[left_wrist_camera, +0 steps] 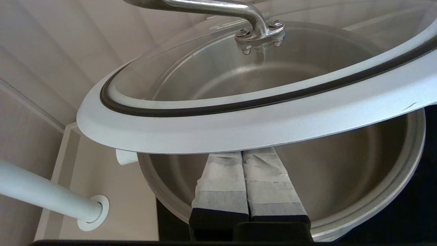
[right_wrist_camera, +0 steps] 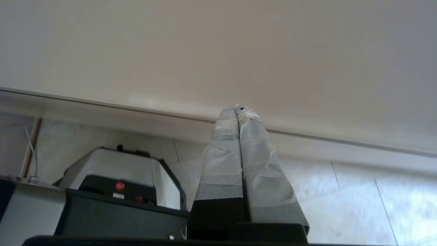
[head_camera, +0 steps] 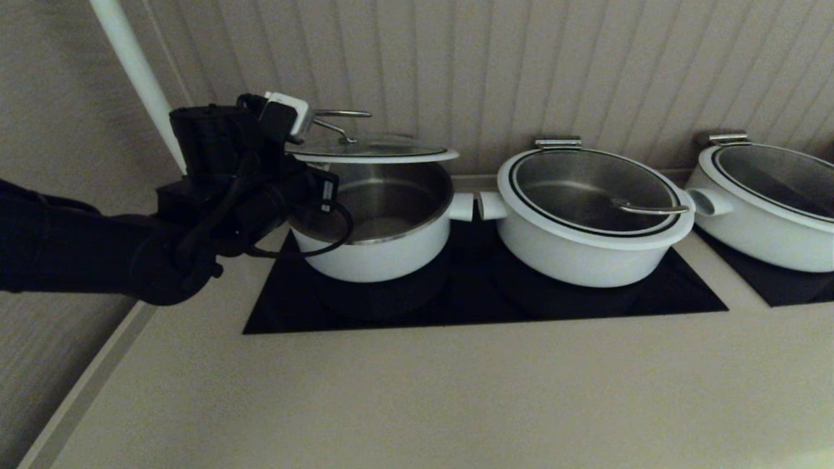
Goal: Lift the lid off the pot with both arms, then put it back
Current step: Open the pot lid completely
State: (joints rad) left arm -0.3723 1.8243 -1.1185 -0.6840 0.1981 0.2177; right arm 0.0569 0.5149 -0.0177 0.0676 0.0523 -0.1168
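The lid (head_camera: 371,151) hangs tilted a short way above the open pot (head_camera: 384,241), which stands on the left of the black cooktop. My left gripper (head_camera: 298,163) is at the lid's left edge. In the left wrist view its fingers (left_wrist_camera: 218,184) are pressed together, and the gripper's tips (left_wrist_camera: 243,152) are hidden under the lid's white rim (left_wrist_camera: 239,126). The steel loop handle (left_wrist_camera: 218,7) passes overhead. The pot's steel inside (left_wrist_camera: 341,177) shows below and is empty. My right gripper (right_wrist_camera: 238,108) is shut and empty, down below the counter's edge, out of the head view.
Two wider white pots with lids on stand to the right, one in the middle (head_camera: 586,215) and one at the far right (head_camera: 769,202). The black cooktop (head_camera: 488,306) is set in a beige counter. A white pole (head_camera: 137,71) and a ribbed wall are behind.
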